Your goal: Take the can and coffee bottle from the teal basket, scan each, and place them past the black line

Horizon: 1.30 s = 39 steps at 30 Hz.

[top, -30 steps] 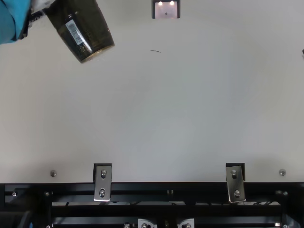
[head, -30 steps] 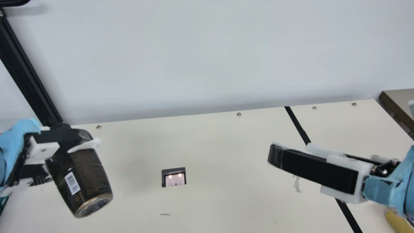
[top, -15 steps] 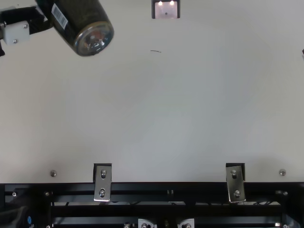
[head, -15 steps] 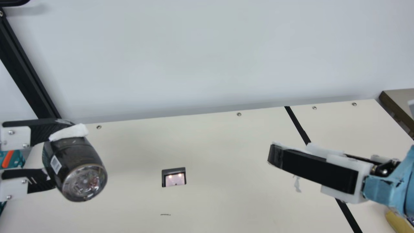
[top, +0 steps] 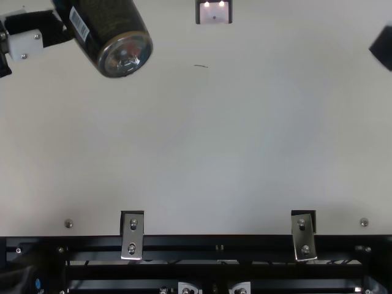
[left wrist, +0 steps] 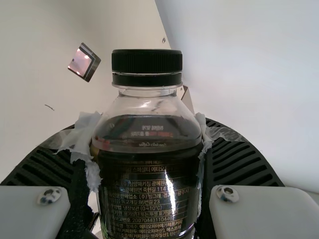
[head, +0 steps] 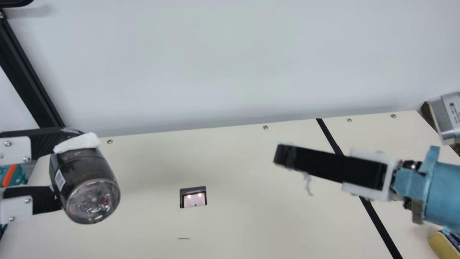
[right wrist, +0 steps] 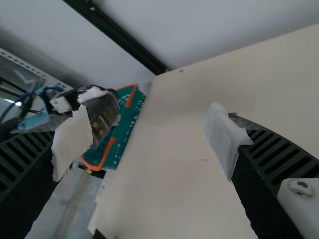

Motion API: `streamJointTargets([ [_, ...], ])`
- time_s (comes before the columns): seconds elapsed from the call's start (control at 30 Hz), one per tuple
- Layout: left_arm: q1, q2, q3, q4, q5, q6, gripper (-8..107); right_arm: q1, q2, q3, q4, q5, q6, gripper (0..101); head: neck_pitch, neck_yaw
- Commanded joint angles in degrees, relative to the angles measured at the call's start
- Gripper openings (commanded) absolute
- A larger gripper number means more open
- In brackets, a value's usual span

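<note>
Open room runs near to far over the flat cream bench [head: 244, 216], between the small square black-framed scanner [head: 183, 201] and the black ribbed right fingers [head: 323, 163], which block the air over the black straight line [head: 382, 228]. The dark plastic coffee bottle [head: 84, 180] obstructs the left, the pale upright wall [head: 230, 64] the far side.

Your cream table [head: 233, 162] carried the small black-framed scanner [head: 193, 197], with a thin dark mark [head: 184, 238] near it and, well to its right, the black line [head: 381, 230] and a yellow item [head: 441, 246].
</note>
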Motion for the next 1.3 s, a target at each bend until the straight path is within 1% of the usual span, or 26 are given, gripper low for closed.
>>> streamJointTargets([
  [0.0,0.00,0.00,0.00,0.00,0.00,0.00,10,3.35,2.70,-0.36,3.05,-0.87,-0.08,101,-1.83,-0.41],
  [0.27,0.00,0.00,0.00,0.00,0.13,0.00,10,14.46,12.13,-3.13,8.89,-5.65,0.23,101,-1.83,-0.41],
  [0.33,0.00,0.00,0.00,0.00,0.13,0.00,10,16.73,14.25,-3.77,8.97,-7.45,0.67,101,-1.83,-0.41],
  [0.37,0.00,0.00,0.00,0.00,0.13,0.00,10,17.65,15.01,-4.23,7.49,-8.67,0.78,101,-1.83,-0.41],
  [0.4,0.00,0.00,0.00,0.00,0.13,0.00,10,15.66,13.68,-3.90,9.45,-7.22,0.71,101,-1.83,-0.41],
  [0.47,0.00,0.00,0.00,0.00,0.13,0.00,10,17.38,14.97,-4.24,9.25,-8.86,0.89,101,-1.83,-0.41],
  [0.67,0.00,0.00,0.00,0.00,0.13,0.00,10,17.79,15.20,-4.63,8.96,-9.21,1.55,101,-1.83,-0.41],
  [0.73,0.00,0.00,0.00,0.00,0.13,0.00,10,17.66,15.95,-4.92,9.36,-8.27,1.39,101,-1.83,-0.41],
  [0.83,0.00,0.00,0.00,0.00,0.13,0.00,10,17.67,18.42,-5.48,11.47,-5.56,0.52,101,-1.83,-0.41],
  [1.03,0.00,0.00,0.00,0.00,0.13,0.00,10,19.55,26.46,-6.51,17.13,0.30,-2.35,101,-1.83,-0.41],
  [1.27,0.00,0.00,0.00,0.00,0.13,0.00,10,28.21,36.17,-9.91,24.08,0.57,-3.30,101,-1.83,-0.41],
])
